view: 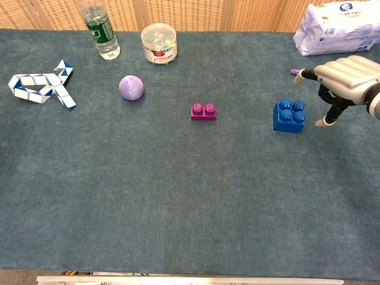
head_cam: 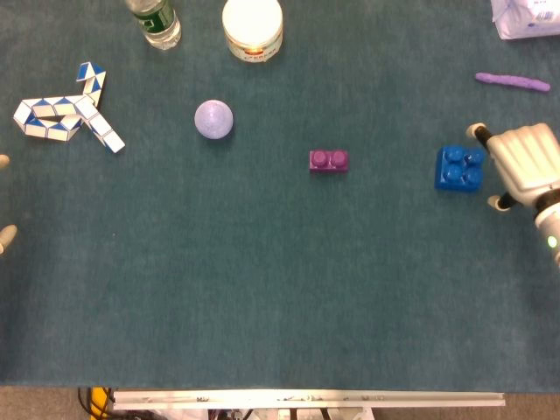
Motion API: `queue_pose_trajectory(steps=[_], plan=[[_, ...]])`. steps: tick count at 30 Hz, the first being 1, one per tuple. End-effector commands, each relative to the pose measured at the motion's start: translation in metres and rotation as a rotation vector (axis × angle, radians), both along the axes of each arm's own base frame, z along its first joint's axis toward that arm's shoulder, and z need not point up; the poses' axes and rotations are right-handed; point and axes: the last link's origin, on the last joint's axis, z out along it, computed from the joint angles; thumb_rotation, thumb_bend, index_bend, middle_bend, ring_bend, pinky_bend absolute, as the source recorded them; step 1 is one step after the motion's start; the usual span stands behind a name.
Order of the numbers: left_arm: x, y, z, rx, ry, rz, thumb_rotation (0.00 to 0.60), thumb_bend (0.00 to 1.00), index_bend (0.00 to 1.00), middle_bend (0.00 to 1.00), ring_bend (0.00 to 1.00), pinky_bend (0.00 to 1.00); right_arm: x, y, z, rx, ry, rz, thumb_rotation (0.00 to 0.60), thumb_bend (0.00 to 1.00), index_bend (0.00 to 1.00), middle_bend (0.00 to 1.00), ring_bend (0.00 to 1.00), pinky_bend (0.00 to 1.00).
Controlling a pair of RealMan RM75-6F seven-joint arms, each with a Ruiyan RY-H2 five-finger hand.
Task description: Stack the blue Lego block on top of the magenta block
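Hovering near the table's [head_cam: 262,297] right edge, the right hand [head_cam: 523,162] spreads wide, empty, just beside the blue Lego block [head_cam: 459,168]. Mid-table sits the magenta block [head_cam: 328,160]. Left fingertips [head_cam: 7,236] barely show; state unclear.

- I count one blue Lego block [head_cam: 459,167].
- One magenta block [head_cam: 328,160].
- One lilac ball [head_cam: 213,119].
- One blue-and-white twist puzzle [head_cam: 66,113].
- One clear bottle [view: 101,32] with a green label.
- One round tub [view: 159,43], white-lidded.
- One purple strip [head_cam: 512,81].
- One white bag [view: 340,28].
- Two hands: my right hand [head_cam: 522,163], and fingertips of my left hand [head_cam: 5,236] at the frame's edge.
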Motion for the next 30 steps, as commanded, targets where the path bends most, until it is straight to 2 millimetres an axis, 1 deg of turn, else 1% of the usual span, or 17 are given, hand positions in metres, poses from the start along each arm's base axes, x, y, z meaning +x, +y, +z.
queue_pose_trajectory(steps=[1,12,16,23,27,30], plan=[[0.0,0.0,0.0,-0.001,0.001,0.001,0.6,0.15,0.23,0.18,0.17,0.16,-0.001,-0.006,-0.011,0.01,0.016,-0.019,0.6,0.03,0.24,0.92,1.0,1.0],[0.002,0.0,-0.001,-0.006,0.005,0.001,0.6,0.15,0.23,0.18,0.17,0.16,-0.011,-0.017,-0.026,0.031,0.041,-0.104,0.6,0.03,0.24,0.92,1.0,1.0],[0.004,0.001,-0.003,-0.013,0.008,-0.003,0.6,0.15,0.23,0.18,0.17,0.16,-0.007,-0.016,-0.033,0.053,0.048,-0.095,0.6,0.04,0.25,0.92,1.0,1.0],[0.004,0.002,-0.005,-0.016,0.016,0.0,0.6,0.15,0.23,0.18,0.17,0.16,-0.003,-0.014,-0.039,0.062,0.05,-0.072,0.6,0.04,0.27,0.92,1.0,1.0],[0.005,0.002,-0.005,-0.016,0.016,0.0,0.6,0.15,0.23,0.18,0.17,0.16,0.004,-0.009,-0.044,0.086,0.028,-0.057,0.6,0.04,0.28,0.92,1.0,1.0],[0.005,0.002,-0.004,-0.014,0.015,0.0,0.6,0.15,0.23,0.18,0.17,0.16,0.007,-0.004,-0.043,0.092,0.03,-0.035,0.6,0.04,0.29,0.92,1.0,1.0]])
